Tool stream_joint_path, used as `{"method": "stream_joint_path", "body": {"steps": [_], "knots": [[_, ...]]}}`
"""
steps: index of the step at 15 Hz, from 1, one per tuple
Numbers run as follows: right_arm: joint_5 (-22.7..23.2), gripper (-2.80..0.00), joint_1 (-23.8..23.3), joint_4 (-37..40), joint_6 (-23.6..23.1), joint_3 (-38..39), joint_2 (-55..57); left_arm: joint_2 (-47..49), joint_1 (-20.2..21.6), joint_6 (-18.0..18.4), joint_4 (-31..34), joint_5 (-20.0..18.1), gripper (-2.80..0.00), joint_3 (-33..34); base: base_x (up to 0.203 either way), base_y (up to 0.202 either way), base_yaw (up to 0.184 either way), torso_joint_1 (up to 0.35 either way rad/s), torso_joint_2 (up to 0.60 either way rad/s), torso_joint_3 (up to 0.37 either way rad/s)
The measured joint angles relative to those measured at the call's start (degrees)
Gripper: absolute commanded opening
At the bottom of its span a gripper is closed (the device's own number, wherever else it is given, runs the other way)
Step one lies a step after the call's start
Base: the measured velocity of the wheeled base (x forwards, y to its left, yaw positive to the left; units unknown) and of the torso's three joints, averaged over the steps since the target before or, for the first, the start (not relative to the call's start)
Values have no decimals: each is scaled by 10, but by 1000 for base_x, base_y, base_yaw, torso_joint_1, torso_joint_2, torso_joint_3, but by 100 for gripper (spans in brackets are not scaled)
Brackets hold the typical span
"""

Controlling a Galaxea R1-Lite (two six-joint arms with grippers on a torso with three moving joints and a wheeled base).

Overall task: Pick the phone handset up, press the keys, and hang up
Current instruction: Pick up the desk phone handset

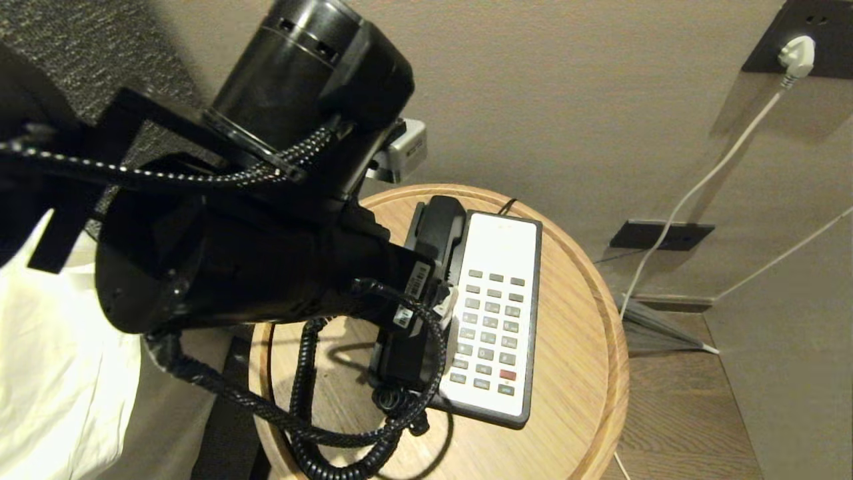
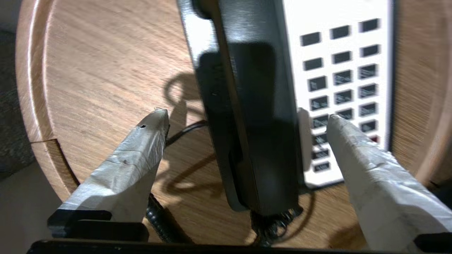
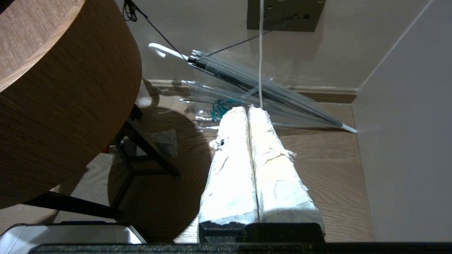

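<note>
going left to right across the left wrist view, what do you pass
round wooden table → left pincer's taped finger → phone handset → other taped finger, lying across the phone base's keypad

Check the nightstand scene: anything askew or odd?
Nothing on the round table: phone handset lies straight in the phone base. Only oddity: a clear umbrella lying on the floor by the wall.

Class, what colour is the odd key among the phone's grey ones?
Red key, clearest in the head view.
</note>
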Motion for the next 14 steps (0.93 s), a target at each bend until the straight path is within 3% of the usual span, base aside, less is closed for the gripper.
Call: {"method": "stream_joint_path", "body": {"steps": [7, 14], "knots": [[0, -280, 0, 0, 0, 0, 0, 25, -1, -24, -1, 6, 0, -4, 0, 0, 0, 0, 0, 0], [0, -280, 0, 0, 0, 0, 0, 35, -1, -25, 0, 12, 0, -5, 0, 0, 0, 0, 0, 0]]}}
